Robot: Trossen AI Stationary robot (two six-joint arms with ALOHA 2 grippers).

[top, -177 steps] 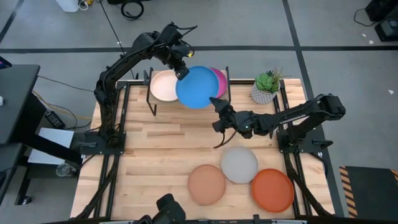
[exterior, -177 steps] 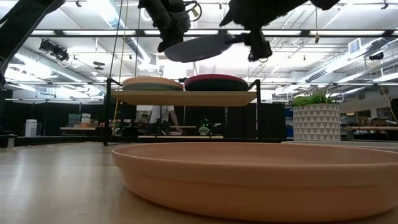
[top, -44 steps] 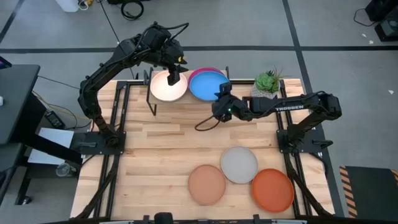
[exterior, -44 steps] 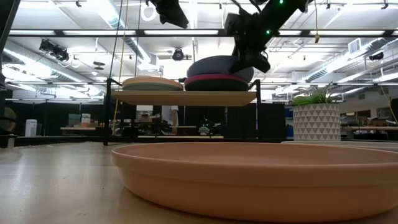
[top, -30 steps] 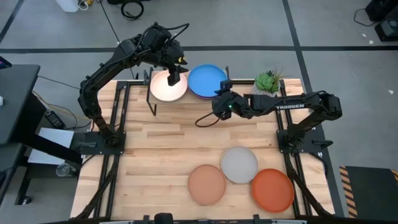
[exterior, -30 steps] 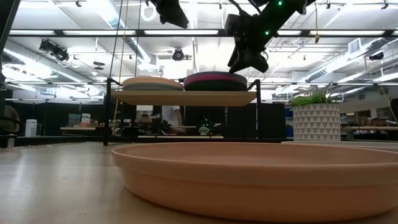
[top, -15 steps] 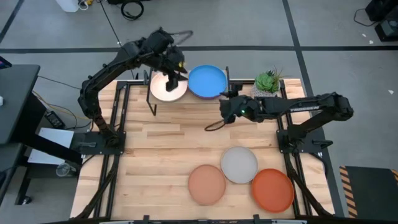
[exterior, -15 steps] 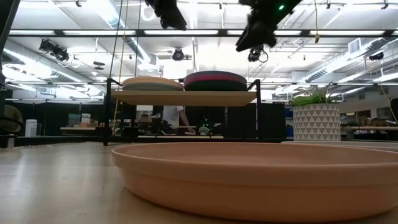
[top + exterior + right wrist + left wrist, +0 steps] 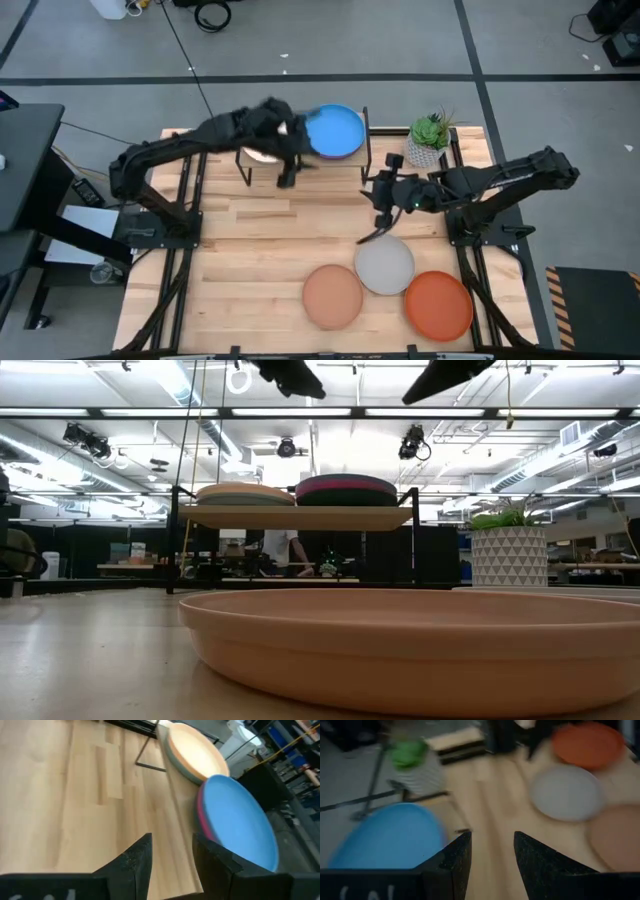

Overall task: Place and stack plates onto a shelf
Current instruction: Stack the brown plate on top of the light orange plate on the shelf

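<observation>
A: Shelf (image 9: 366, 128) status?

B: Two stacks on it, at the far side of the table (image 9: 260, 215). Bright blue plate (image 9: 335, 131) tops the right stack, magenta plate (image 9: 201, 817) showing just under it in the right wrist view. Cream plate (image 9: 194, 754) tops the left stack w/ a pale blue-grey rim beneath; from above the left arm covers most of it. Low view shows both stacks sitting level on the board.

A: What's left?

B: Three on the table near the front: grey plate (image 9: 385, 265), tan-peach plate (image 9: 332, 296), orange plate (image 9: 439, 304). Grey touches or just overlaps orange, tan-peach just beside grey. So the shelf holds four at least, poss. more hidden in the stacks, can't count them. Judged over halfway, three to go.

A: End effectors?

B: Left end effector (image 9: 287, 176) is over the table just in front of the shelf, fingers parted, holding nothing per its wrist view. Right end effector (image 9: 381, 212) hangs between shelf and grey plate, fingers also apart, empty. It's nearest the grey plate, so that one's prob. next, though that's a guess.

A: Anything else about?

B: Potted plant (image 9: 430, 139) right of the shelf, apart from it.
</observation>
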